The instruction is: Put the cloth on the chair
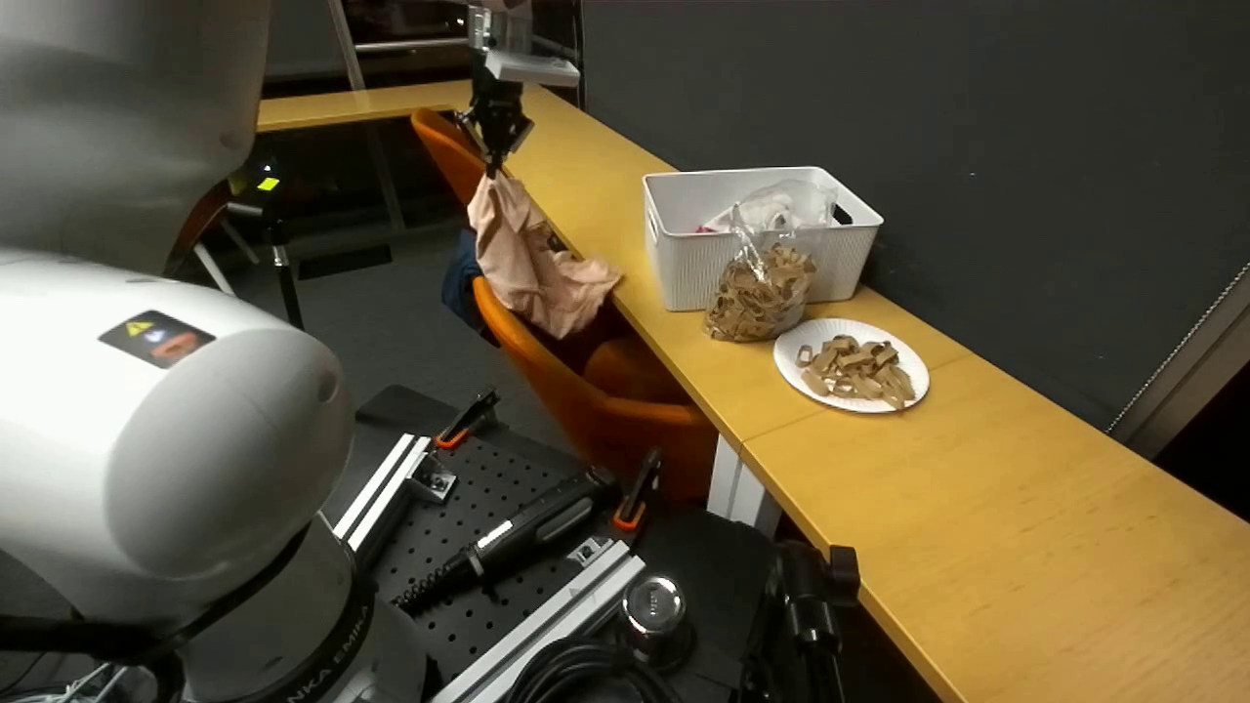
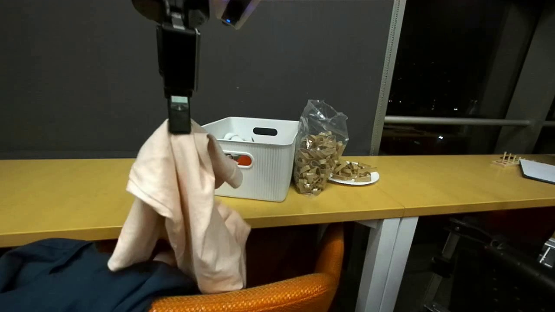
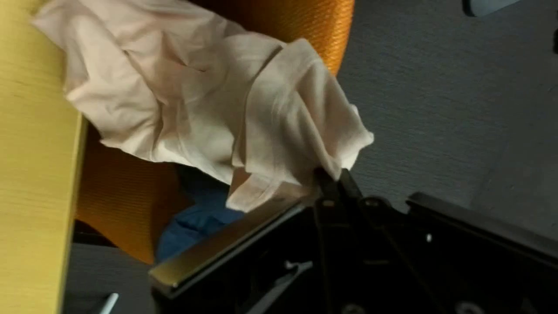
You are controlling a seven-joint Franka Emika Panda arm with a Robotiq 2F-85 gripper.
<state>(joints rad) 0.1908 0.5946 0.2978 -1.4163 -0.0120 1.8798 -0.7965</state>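
Observation:
A pale pink cloth (image 1: pixel 522 249) hangs in folds from my gripper (image 1: pixel 494 168) in both exterior views. My gripper is shut on the cloth's upper part. The cloth (image 2: pixel 190 186) hangs over the orange chair (image 2: pixel 260 299) and in front of the table's edge. In the wrist view the cloth (image 3: pixel 209 87) spreads over the chair (image 3: pixel 126 196), and one end lies at or over the table's edge. The fingertips (image 3: pixel 335 176) pinch a corner of it. A dark blue garment (image 2: pixel 78 277) lies over the chair's back, partly behind the cloth. The chair's seat is mostly hidden.
A long wooden table (image 1: pixel 977 469) runs beside the chair. On it stand a white basket (image 1: pixel 684 273), a clear bag of brown loops (image 1: pixel 762 298) and a paper plate (image 1: pixel 801 376) with more loops. Another orange chair back (image 1: pixel 449 146) is farther along. A black cart (image 1: pixel 469 498) stands near the robot base.

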